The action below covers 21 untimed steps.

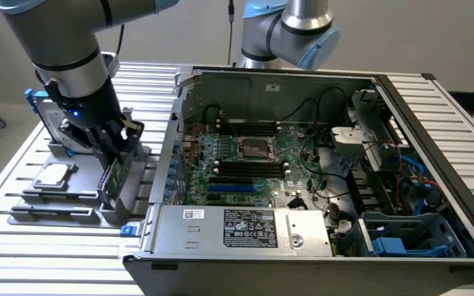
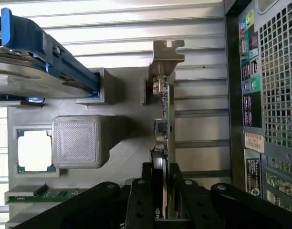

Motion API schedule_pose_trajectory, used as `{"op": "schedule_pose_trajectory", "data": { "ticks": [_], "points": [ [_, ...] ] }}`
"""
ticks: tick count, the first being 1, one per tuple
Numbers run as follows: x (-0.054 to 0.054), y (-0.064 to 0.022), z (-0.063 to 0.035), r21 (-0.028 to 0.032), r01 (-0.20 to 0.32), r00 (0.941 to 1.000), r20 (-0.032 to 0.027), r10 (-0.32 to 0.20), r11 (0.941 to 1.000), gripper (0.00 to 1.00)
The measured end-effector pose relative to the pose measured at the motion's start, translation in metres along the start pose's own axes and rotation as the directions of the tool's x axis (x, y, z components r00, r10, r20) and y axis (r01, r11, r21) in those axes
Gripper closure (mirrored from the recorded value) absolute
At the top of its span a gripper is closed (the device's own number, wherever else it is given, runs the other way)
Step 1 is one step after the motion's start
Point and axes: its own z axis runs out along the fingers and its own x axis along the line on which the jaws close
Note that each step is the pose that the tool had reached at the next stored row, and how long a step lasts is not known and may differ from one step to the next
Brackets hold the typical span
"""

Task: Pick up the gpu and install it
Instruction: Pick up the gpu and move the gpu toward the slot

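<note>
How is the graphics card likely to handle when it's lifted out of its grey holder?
Probably stiff: the graphics card reads as a thin rigid board standing on edge in the grey holder. Likely light, though its metal bracket may weight one end. Exposed components suggest it is fragile under side pressure.

the gripper [image 1: 114, 165] pinches the gpu [image 2: 164, 125] in a narrow lane: the hard drive [image 2: 41, 71] and a grey block [image 2: 79, 141] close on 1 side, the case wall [image 1: 173, 132] near on the other. room is free straight above. inside the case, the blue slots [image 1: 235, 187] lie open from above, with the power supply [image 1: 245, 229] rising just beside them.
</note>
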Motion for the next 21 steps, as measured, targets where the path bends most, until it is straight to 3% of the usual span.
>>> {"op": "schedule_pose_trajectory", "data": {
  "ticks": [10, 21],
  "points": [
    [0.001, 0.0022, -0.0238, -0.0093, 0.007, 1.0000, -0.0046, -0.007, 0.9999, 0.73],
    [0.001, 0.0064, -0.0689, -0.0126, 0.023, 0.9997, -0.0066, -0.023, 0.9997, 0.73]
  ]
}}
